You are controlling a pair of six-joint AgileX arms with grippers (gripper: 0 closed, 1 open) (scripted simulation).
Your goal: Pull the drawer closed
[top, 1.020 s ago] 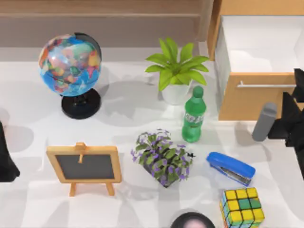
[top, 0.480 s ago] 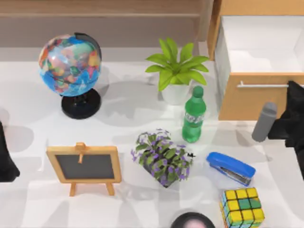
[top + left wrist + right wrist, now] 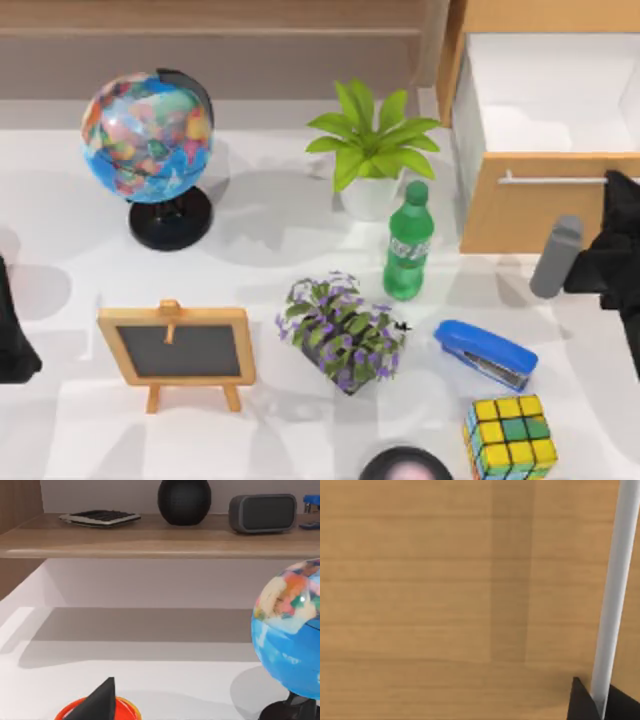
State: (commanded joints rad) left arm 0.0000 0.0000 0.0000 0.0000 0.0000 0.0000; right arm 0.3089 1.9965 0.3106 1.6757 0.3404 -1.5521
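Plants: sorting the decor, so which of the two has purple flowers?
The low purple-flowered plant between chalkboard easel and blue stapler; the leafy green plant shows none.

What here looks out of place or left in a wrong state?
The drawer at the table's right stands pulled out, white inside exposed. The right gripper is at the end of its silver handle. Nothing looks spilled or damaged.

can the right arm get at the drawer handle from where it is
Probably yes: the right gripper sits at the right end of the handle on the open drawer, with nothing between them.
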